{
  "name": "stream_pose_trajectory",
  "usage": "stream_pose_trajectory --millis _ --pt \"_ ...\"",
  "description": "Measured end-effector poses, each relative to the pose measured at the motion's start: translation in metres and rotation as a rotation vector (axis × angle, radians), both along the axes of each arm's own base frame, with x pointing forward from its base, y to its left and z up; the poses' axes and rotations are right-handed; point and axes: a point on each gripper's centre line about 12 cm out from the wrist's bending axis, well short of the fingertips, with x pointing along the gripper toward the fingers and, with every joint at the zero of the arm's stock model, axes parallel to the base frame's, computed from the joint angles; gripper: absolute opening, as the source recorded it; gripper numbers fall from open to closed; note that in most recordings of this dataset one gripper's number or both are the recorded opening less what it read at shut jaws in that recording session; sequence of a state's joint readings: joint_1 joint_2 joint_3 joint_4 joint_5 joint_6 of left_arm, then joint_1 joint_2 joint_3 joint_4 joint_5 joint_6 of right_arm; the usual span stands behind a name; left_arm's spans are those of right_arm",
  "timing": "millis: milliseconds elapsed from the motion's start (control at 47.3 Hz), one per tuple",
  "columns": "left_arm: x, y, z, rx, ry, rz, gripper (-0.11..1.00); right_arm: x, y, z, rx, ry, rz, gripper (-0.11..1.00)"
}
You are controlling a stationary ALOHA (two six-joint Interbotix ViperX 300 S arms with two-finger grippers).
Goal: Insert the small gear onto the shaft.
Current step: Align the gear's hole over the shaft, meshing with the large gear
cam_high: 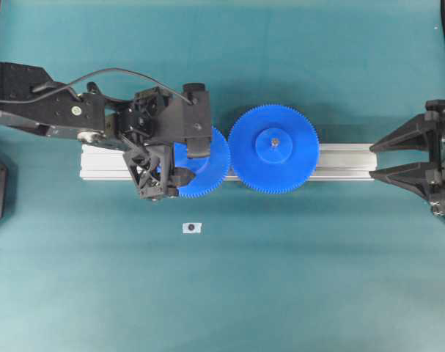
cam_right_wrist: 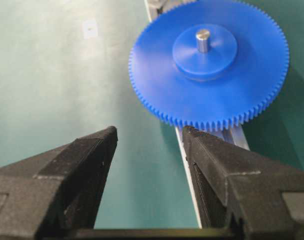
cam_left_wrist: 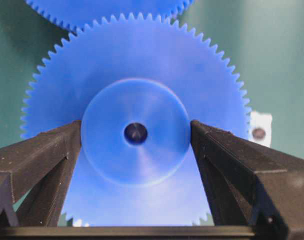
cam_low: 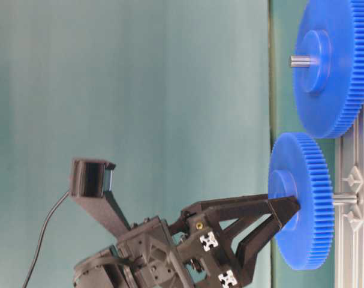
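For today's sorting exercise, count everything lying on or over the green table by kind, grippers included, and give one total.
Blue gears: 2, the small gear and the wider gear
Aluminium rail: 1
Small clear mount on the table: 1
Black grippers: 2, the left gripper and the right gripper
Total: 6

Our left tool (cam_left_wrist: 135, 145) grips the small gear's (cam_left_wrist: 136, 90) hub between both fingers; our right tool (cam_high: 380, 156) sits parted, holding nothing, at the far edge.
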State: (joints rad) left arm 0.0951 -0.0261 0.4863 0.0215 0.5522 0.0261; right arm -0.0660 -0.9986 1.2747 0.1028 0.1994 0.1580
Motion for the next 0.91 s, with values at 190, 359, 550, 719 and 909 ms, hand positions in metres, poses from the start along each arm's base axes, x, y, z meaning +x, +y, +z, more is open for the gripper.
stream_pose_trajectory --millis 190,359,550,719,909 --pt "0.005 0.001 -0.001 0.001 0.000 0.000 0.88 0.000 0.000 0.000 -0.002 -0.001 0.000 0.65" --pt "0.010 0.001 -0.001 0.002 -0.001 -0.003 0.88 0.000 0.000 0.000 -0.001 -0.006 -0.002 0.65" --pt "0.011 0.002 0.000 -0.004 -0.002 0.008 0.88 0.000 0.000 0.000 -0.001 -0.006 -0.002 0.65" --pt "0.006 0.001 0.009 -0.004 -0.002 0.010 0.88 -0.001 -0.001 0.001 -0.001 -0.014 -0.004 0.65" --pt "-0.009 0.000 0.016 -0.009 -0.010 0.017 0.88 -0.002 0.000 0.001 -0.002 -0.020 -0.002 0.65"
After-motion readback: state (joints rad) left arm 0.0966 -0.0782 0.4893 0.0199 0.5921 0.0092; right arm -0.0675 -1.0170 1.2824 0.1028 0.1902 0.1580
